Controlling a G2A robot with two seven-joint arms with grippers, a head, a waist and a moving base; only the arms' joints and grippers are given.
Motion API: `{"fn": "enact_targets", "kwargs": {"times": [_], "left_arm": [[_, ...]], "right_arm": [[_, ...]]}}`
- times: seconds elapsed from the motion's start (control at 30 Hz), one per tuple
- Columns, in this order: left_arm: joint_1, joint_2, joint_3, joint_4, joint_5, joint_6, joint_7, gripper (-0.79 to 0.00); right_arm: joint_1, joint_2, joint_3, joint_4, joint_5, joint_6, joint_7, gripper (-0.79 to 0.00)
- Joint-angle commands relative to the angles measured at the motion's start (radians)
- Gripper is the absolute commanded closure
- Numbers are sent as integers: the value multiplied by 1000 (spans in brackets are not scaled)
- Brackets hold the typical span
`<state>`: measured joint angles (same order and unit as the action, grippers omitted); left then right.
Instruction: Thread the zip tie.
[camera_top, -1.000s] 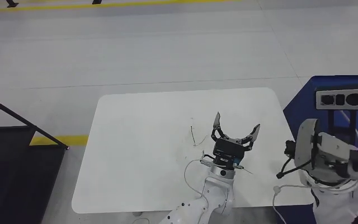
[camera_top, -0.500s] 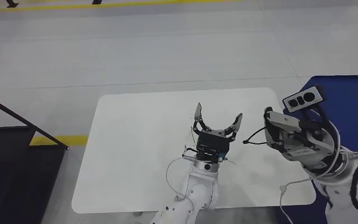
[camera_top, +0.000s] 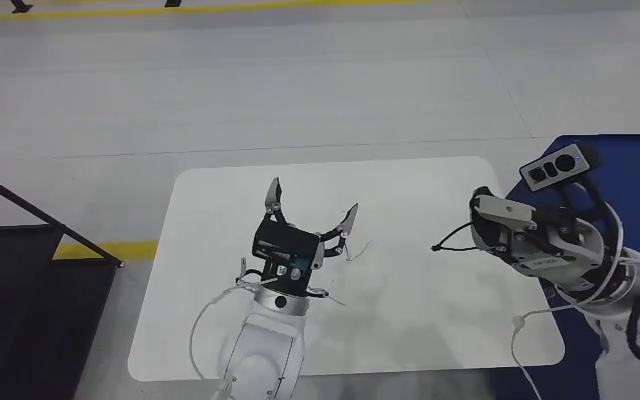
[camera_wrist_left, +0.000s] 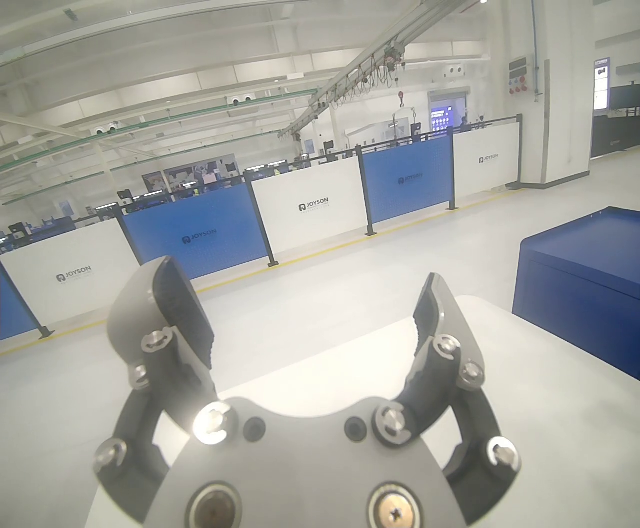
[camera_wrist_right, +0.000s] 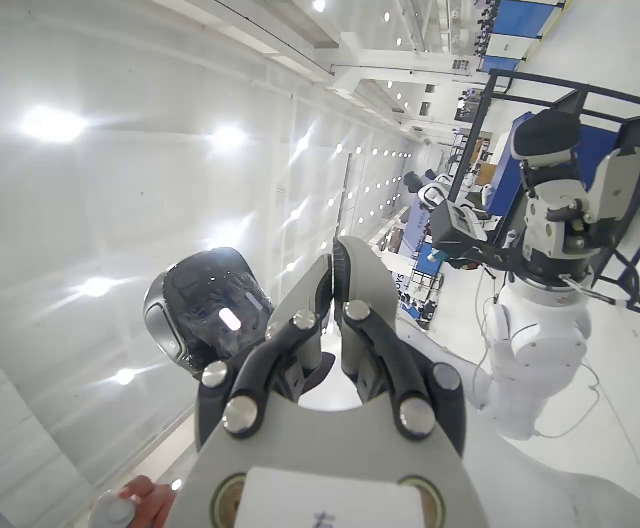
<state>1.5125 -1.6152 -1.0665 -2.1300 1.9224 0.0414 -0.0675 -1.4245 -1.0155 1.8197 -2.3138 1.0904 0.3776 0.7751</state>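
Pick-up has not begun. Over the rounded white table (camera_top: 430, 320), the left gripper (camera_top: 312, 200) hangs spread wide. The thin pale zip tie (camera_top: 357, 248) lies on the table beside one fingertip. At the table's edge, the right gripper (camera_wrist_right: 334, 250) is pressed together, apparently empty. Next, the left gripper probably needs to be lowered squarely over the tie.

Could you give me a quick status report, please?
Left gripper open over table. Right gripper shut, holding nothing, pointing up. Zip tie loose on table beside left gripper. Nothing blocking it.
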Motion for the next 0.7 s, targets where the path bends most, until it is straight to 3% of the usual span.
{"fn": "enact_targets", "kwargs": {"times": [0.0,0.1,0.3,0.47,0.67], "left_arm": [[0,0,0,0,0,0,0,-785],[0,0,0,0,0,0,0,-785],[0,0,0,0,0,0,0,-785],[0,0,0,0,0,0,0,-785],[0,0,0,0,0,0,0,-785]], "right_arm": [[-4,0,-2,5,-8,1,-19,0],[30,5,-10,113,-89,64,-136,0],[258,19,-139,440,-317,146,-267,0],[422,2,-370,653,-378,169,-251,0],[493,-30,-614,767,-408,227,-215,0]]}}
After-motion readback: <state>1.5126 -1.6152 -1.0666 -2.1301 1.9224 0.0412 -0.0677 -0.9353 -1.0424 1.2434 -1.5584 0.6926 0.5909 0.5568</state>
